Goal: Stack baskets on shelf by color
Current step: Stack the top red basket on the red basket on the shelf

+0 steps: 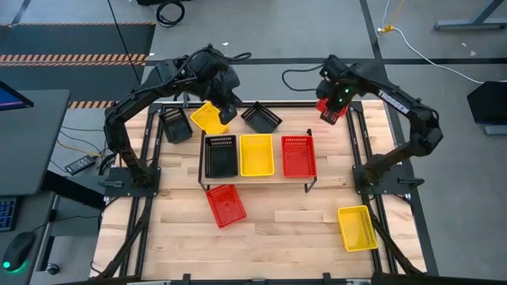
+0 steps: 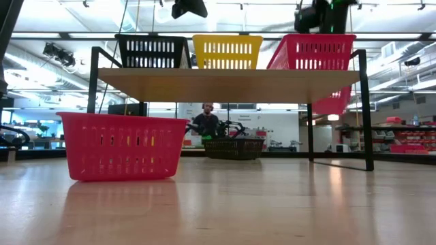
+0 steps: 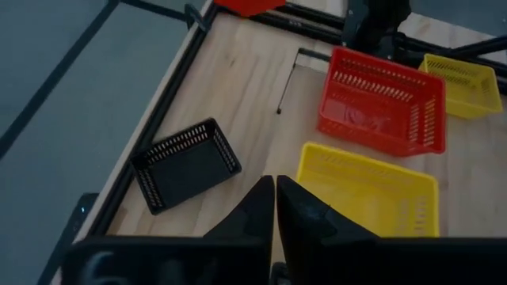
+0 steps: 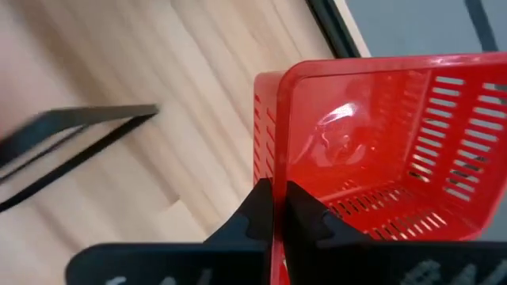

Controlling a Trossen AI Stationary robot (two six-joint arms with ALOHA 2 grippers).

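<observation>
Gripped a red basket [image 4: 380, 134] by its thin side wall with the right claw [image 4: 273, 191], shut tight, up in the air just behind the shelf [image 2: 231, 85]. Looked light and a bit bendy, with slotted sides. Hung tilted, so likely to swing. Best held by the rim, as here. Saw the left claw [image 3: 275, 198] shut too, beside a yellow basket [image 1: 207, 117]. Could not tell if holding it.

black baskets: 3 — on shelf [image 1: 221, 155], far left [image 1: 176, 124], far middle [image 1: 261, 117] | yellow baskets: 3 — on shelf [image 1: 257, 154], at left gripper [image 1: 209, 117], near right [image 1: 357, 227] | red baskets: 3 — on shelf [image 1: 298, 155], near [image 1: 226, 205], at right gripper [image 1: 329, 109] | shelf [image 1: 257, 180]: 1 | arms: 2
</observation>
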